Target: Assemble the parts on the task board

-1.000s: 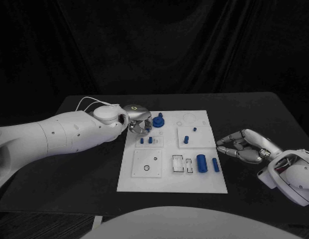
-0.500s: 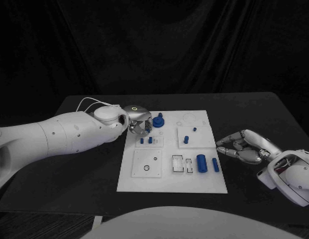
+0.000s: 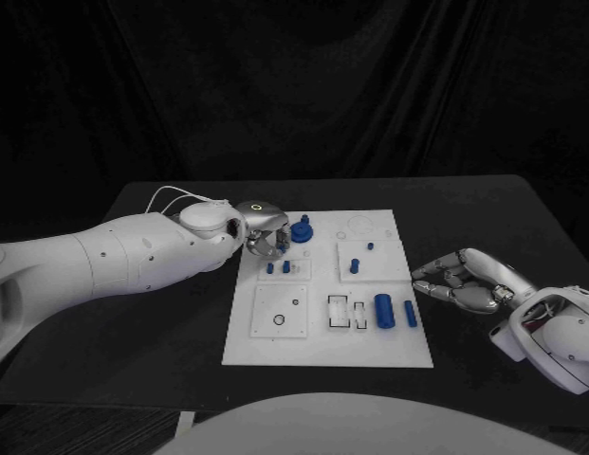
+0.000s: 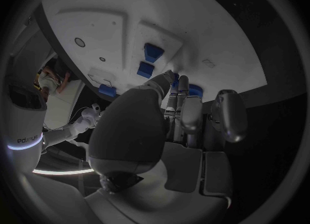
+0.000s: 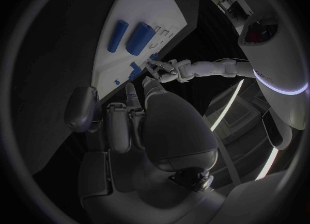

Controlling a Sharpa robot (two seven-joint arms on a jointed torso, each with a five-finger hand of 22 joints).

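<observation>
**Left hand at the far pegs, right hand idle**

The left hand (image 3: 266,234) reaches over the far left part of the task board (image 3: 328,353), fingertips down by the round blue part (image 3: 303,230). Whether they pinch anything I cannot tell; they seem close together. The right hand (image 3: 461,280) rests just right of the board, fingers curled, holding nothing.

A tilted or skewed insertion could jam a part or nudge the two small pegs (image 3: 278,267) beside it.

Near right lie two blue cylinders (image 3: 386,311), one thick, one thin.
</observation>
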